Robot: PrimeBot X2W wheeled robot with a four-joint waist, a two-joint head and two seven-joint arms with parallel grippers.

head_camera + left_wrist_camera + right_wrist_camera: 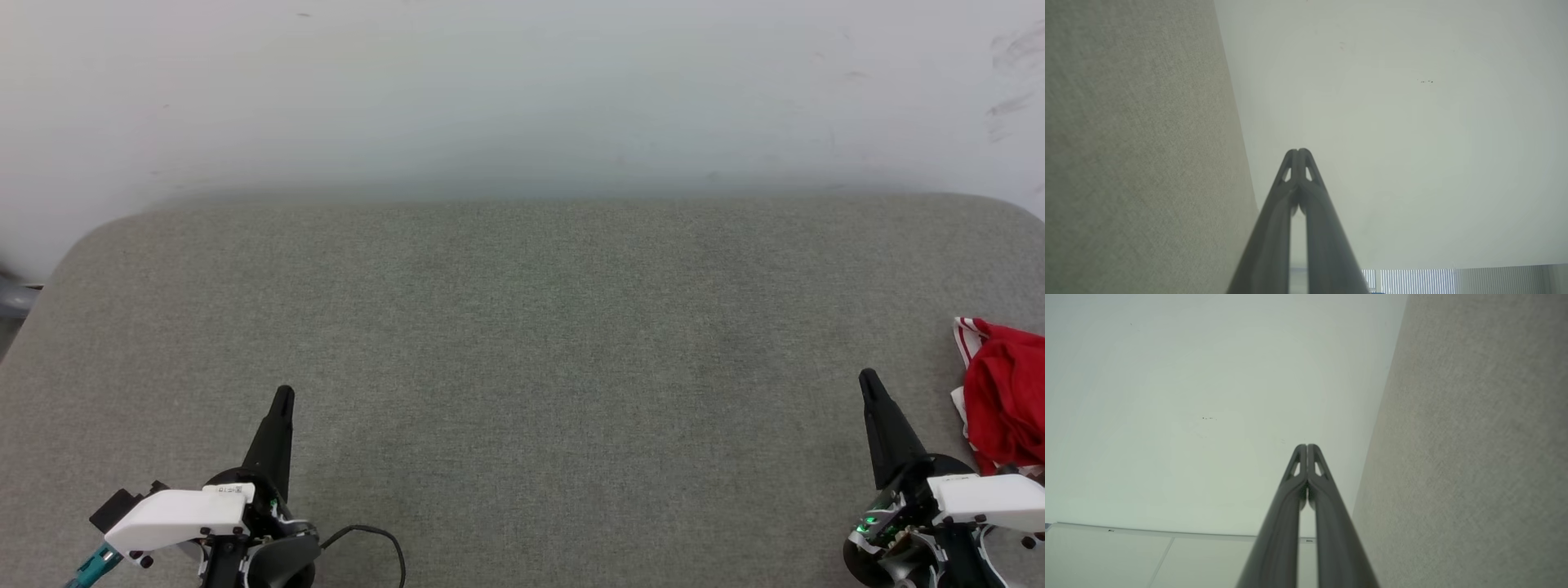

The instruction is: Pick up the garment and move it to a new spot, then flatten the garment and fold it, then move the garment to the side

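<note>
The shirt [1008,392] lies bunched up at the table's [522,327] right edge, longer front to back. The left gripper [283,394] and right gripper [867,377] are pinched closed and hold nothing.

One garment [1006,400] is in the head view, a single red heap with white striped trim. There are two grippers: one left gripper [283,395] and one right gripper [867,378]. The wrist views show two long dark fingers [1274,232] on the left and two more on the right, four in all. Two white wrist covers [175,514] can be counted, one on each arm. There is one grey fabric-covered table [522,327] and one pale wall [522,90] behind it. One black cable [393,545] loops beside the left arm, and one teal connector [91,565] sits at the lower left corner.
</note>
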